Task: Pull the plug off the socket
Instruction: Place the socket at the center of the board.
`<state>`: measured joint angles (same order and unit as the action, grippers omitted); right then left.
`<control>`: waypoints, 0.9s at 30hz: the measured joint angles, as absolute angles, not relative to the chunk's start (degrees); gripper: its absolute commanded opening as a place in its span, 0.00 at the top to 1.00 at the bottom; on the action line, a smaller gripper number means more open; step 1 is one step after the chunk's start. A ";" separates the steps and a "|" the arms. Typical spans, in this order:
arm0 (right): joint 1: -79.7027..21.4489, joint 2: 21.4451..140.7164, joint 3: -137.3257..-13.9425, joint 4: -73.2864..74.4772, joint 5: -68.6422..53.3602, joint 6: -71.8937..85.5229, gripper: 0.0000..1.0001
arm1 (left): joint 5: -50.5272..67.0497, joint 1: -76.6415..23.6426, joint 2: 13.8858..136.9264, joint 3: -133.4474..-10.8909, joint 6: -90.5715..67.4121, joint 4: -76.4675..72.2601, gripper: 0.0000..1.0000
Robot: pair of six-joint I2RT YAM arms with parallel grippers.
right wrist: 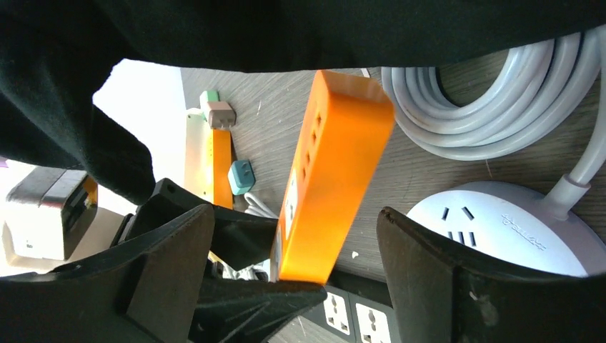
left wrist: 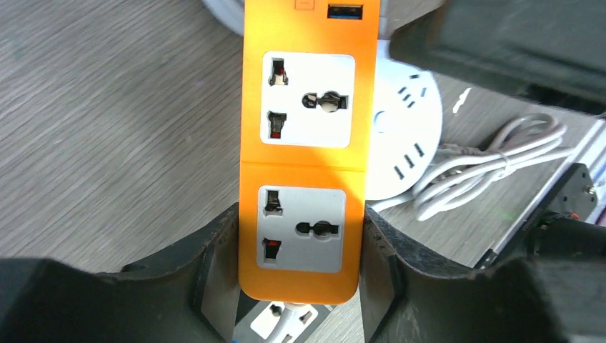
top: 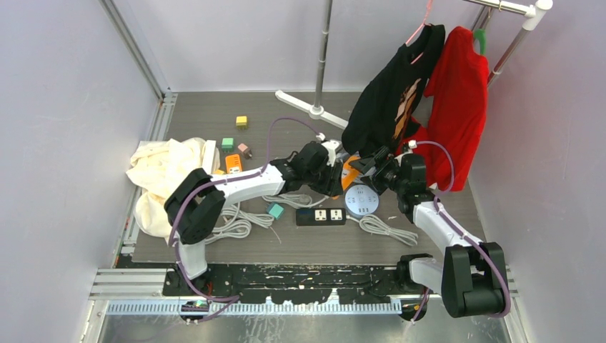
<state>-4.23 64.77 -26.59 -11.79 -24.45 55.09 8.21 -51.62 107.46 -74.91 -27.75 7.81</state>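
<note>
Table (top: 214,114) is crowded. A black shirt (top: 389,100) is hung at far right and draped across the top of the right wrist view, so that view is partly blocked.

Both arms are brought together mid-table around the orange strip (right wrist: 343,143). The strip is lifted clear of the table and tilted, above the round strip (right wrist: 500,229) and black strip (top: 321,216).

Left gripper (left wrist: 300,264) is pinched across one end of the orange strip, pads (left wrist: 214,300) pressed on both long edges. This is judged to be a handover grip, so the left arm can take the strip as the right lets go.

Right gripper (right wrist: 294,214) is spread wide. The strip sits between its fingers (right wrist: 171,271) with neither touching, and nothing is held.

Two sockets on the orange strip are shown in the left wrist view, both empty. No plug is seen seated on the orange strip. A white bit (left wrist: 286,318) below its end is a socket face on the black strip.

Judged: plug likely already off, or on a face not shown. This should be confirmed before the strip is set down.
</note>
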 measured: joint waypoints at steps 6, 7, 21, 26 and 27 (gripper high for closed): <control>-3.77 64.49 -26.59 -11.70 -24.45 55.09 0.10 | 5.63 -47.66 103.18 -69.97 -28.16 8.23 1.00; -3.68 64.36 -26.59 -11.73 -24.45 55.09 0.10 | 5.37 -46.83 102.56 -69.32 -28.29 8.32 1.00; -2.85 64.10 -26.59 -11.51 -24.25 54.92 0.10 | -0.73 -33.89 103.74 -75.00 -34.02 18.50 1.00; -2.44 64.10 -26.59 -11.46 -24.21 54.72 0.10 | -1.98 -29.82 109.38 -81.78 -35.03 24.16 1.00; -2.35 64.10 -26.59 -11.46 -24.18 54.68 0.10 | -1.96 -29.12 110.41 -82.83 -35.35 25.28 1.00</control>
<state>-2.35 64.10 -26.59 -11.46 -24.18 54.68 -1.96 -29.12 110.41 -82.83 -35.35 25.28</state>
